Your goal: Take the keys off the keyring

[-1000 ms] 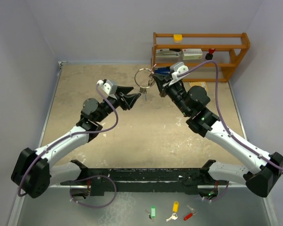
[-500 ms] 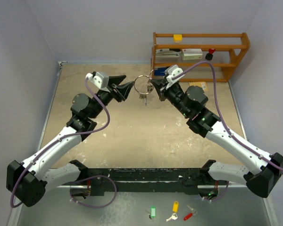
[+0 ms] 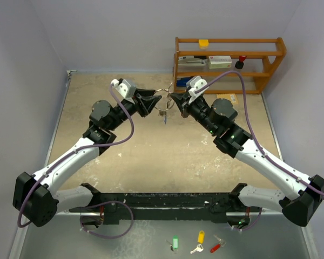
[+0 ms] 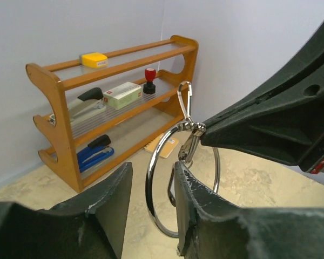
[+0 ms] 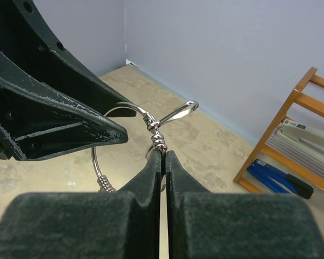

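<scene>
The keyring [image 4: 147, 189] is held up in the air above the counter [image 3: 151, 162], between the two arms. This is judged to be done so that the keys [image 3: 164, 114] hang free beneath it and the wire can be worked from both sides. It is pinched by the right claw [image 5: 163, 159], whose fingers are pressed flat together on the upper part of the ring, just where a small swivel clip [image 5: 175, 111] is joined to it; the clip is seen sticking up past the fingertips. The ring is thus presented roughly upright to the left claw [image 4: 153, 178], which is set against it from the left at the same height. That claw is seen narrowly parted and holding nothing: the left arc of the wire runs down through the gap between its fingers [image 4: 105, 208], with space shown on either side, so no contact can be claimed. This placing is read as preparation for a second grip on the wire, opposite the first, so that the coil may be steadied or pried while a key is slid round. In the overhead view the keys are seen as a small bunch dangling just below the ring, under the meeting claw tips and clear of the counter; which key is which cannot be told. The wooden shelf [image 3: 229, 54] at the far right is well apart.
</scene>
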You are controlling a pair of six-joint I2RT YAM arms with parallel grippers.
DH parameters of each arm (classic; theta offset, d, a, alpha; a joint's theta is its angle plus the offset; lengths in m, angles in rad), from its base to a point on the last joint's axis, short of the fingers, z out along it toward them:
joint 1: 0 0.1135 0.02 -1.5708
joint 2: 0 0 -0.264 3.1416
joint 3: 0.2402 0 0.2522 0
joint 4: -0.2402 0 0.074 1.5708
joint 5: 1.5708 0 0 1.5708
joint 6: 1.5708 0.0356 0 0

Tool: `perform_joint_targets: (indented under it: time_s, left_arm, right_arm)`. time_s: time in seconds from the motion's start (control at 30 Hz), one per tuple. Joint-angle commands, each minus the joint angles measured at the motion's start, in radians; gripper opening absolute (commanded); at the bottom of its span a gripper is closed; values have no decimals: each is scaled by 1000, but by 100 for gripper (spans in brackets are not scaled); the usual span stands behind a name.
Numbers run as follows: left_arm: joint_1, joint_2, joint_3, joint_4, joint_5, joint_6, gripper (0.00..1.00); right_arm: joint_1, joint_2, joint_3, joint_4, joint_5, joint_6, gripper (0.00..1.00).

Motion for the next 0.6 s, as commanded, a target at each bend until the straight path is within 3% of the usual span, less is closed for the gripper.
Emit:
perform_joint_targets:
  time_s: [0.0,0.07,0.37,0.5,0.57]
  left_arm:
    - [-2,-5,28,50,81,-11,29]
    - [-2,0,28,69,104,-20,23]
    - [-2,51,27,123,186,-61,21]
    - [-2,70,41,114,195,-69,0]
    - [-2,61,39,96,163,-61,0]
  right_arm:
    - [7,-27,39,63,-24,-9,0]
    - [7,-24,39,67,-31,-8,0]
    - [9,-14,48,81,-44,-9,0]
    - [12,-8,48,83,-49,-8,0]
    - [11,-7,44,85,-46,-9,0]
